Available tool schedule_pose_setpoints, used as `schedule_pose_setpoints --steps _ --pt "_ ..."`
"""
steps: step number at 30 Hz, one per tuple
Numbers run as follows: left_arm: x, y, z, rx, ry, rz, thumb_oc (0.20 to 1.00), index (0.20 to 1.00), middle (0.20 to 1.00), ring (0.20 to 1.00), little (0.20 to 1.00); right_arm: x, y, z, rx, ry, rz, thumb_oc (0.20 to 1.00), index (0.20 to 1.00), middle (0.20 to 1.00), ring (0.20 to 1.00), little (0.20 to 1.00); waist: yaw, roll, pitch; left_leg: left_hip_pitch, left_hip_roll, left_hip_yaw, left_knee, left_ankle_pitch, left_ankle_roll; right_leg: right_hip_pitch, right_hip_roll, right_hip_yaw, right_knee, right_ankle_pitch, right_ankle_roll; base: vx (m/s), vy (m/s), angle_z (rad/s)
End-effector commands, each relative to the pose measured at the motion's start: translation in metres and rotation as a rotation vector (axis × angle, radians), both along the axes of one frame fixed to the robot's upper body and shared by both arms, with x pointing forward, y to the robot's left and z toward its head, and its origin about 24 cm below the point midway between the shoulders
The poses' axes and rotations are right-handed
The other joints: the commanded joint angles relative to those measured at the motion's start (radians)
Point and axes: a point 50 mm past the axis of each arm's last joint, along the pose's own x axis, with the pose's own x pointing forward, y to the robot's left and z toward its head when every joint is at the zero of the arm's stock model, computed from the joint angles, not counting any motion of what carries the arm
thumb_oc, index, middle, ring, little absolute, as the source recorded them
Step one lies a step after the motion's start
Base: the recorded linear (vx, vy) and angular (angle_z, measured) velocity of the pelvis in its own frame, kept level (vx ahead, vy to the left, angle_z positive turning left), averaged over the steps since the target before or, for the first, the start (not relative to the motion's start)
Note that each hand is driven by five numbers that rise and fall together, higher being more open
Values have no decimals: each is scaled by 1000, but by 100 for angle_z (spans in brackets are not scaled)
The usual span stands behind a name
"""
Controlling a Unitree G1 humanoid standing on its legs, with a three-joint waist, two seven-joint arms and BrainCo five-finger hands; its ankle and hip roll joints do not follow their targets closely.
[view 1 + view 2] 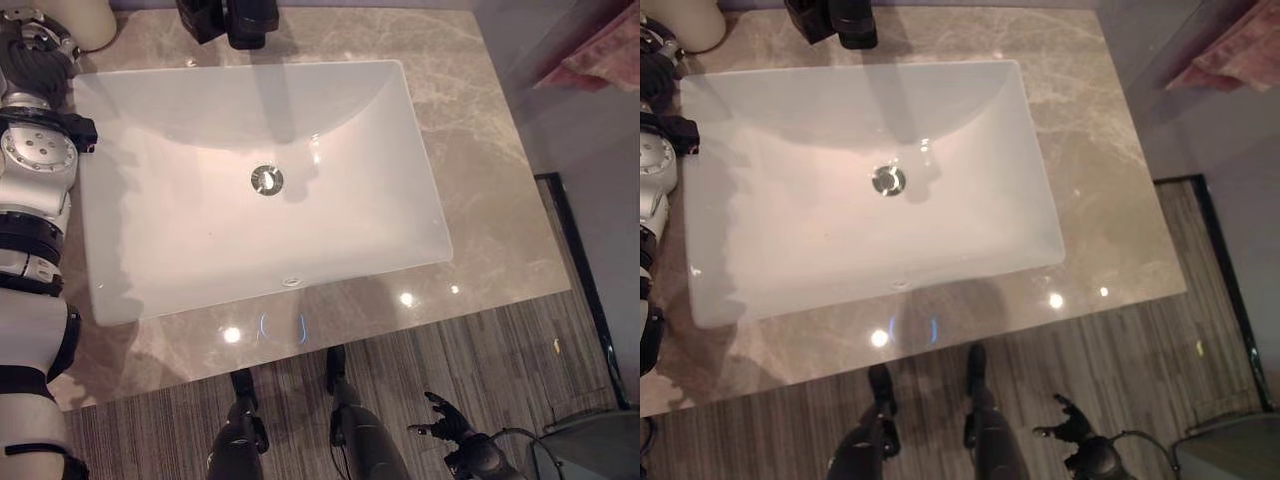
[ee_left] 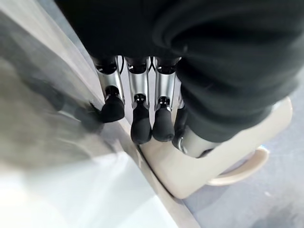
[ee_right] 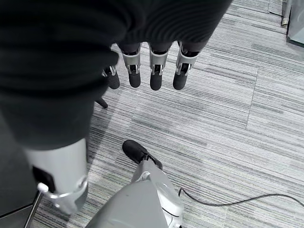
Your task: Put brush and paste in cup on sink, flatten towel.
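Hands off at the marble vanity

Sink first: a white rectangular ceramic basin (image 1: 250, 180) sits sunk into the beige veined marble countertop (image 1: 480, 200), its round metal drain (image 1: 267, 180) near the middle and a black faucet (image 1: 235, 22) standing at the far rim. Up at the far left corner of the counter, just past the basin's corner, stands the cream ceramic cup (image 1: 85, 20). And that's where the left hand (image 2: 142, 114) is, hovering right beside that cup, fingers curled nearly closed, dark fingertips (image 2: 141, 130) close to the cup's wall, nothing in its grasp. In the wrist view the cup's base sits directly on the countertop.

Over on the other side, the right hand (image 1: 450, 425) hangs low beside the counter's front edge, well below it, above the grey striped plank floor (image 3: 228, 118), fingers loose and spread, holding nothing. At the far right, a pink folded cloth (image 1: 600, 55) lies off the counter, possibly the towel; I can't tell for sure.
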Motion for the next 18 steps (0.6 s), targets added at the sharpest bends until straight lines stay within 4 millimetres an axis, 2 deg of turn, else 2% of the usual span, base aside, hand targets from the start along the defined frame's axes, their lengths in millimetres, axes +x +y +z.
schedule_pose_setpoints --steps 1,3,7,13,14,15,17,18 --pt "5 -3 7 -50 -21 37 200 200 200 200 200 -2 -19 4 -43 -3 -21 1000 1000 1000 1000 1000 -34 54 55 45 20 -37 77 -106 7 64 -53 52 -3 151 118 -2 -5 -3" --pt "3 5 3 -80 -24 85 200 200 200 200 200 1 -17 5 -48 -7 -12 1000 1000 1000 1000 1000 -30 55 53 43 17 -44 75 -103 7 68 -55 43 -3 151 118 0 0 0" --pt "1 9 0 -122 -44 124 200 200 200 200 200 -1 -14 2 -46 4 -2 1000 1000 1000 1000 1000 -26 55 51 48 16 -50 68 -97 6 76 -57 34 -3 147 118 2 -10 1" --pt "0 4 -27 -191 -100 130 200 200 200 200 200 -4 -7 -4 -51 29 -18 1000 1000 1000 1000 1000 5 61 53 99 20 -78 36 -77 -2 129 -59 -4 -3 110 107 34 -59 8" --pt "-5 7 -35 -195 -120 133 200 200 200 200 200 -4 -6 -4 -51 29 -22 1000 1000 1000 1000 1000 14 62 52 117 22 -83 29 -74 -4 146 -61 -12 -3 100 103 -31 -68 8" --pt "-11 10 -42 -202 -156 125 200 200 200 200 200 -6 -6 -6 -56 38 -39 1000 1000 1000 1000 1000 25 56 53 126 18 -76 22 -42 1 154 -68 -24 -3 105 92 19 -79 9" --pt "-27 19 -62 -219 -189 119 200 200 200 200 200 -10 -9 -7 -63 49 -54 1000 1000 1000 1000 1000 36 64 44 182 19 -81 -5 -40 -2 197 -68 -35 -3 84 86 69 -41 5" --pt "-38 16 -70 -236 -242 77 200 200 200 200 200 -11 -10 -7 -65 50 -70 1000 1000 1000 1000 1000 46 69 41 213 18 -83 -21 -37 -4 219 -67 -41 1 71 83 136 -19 1"
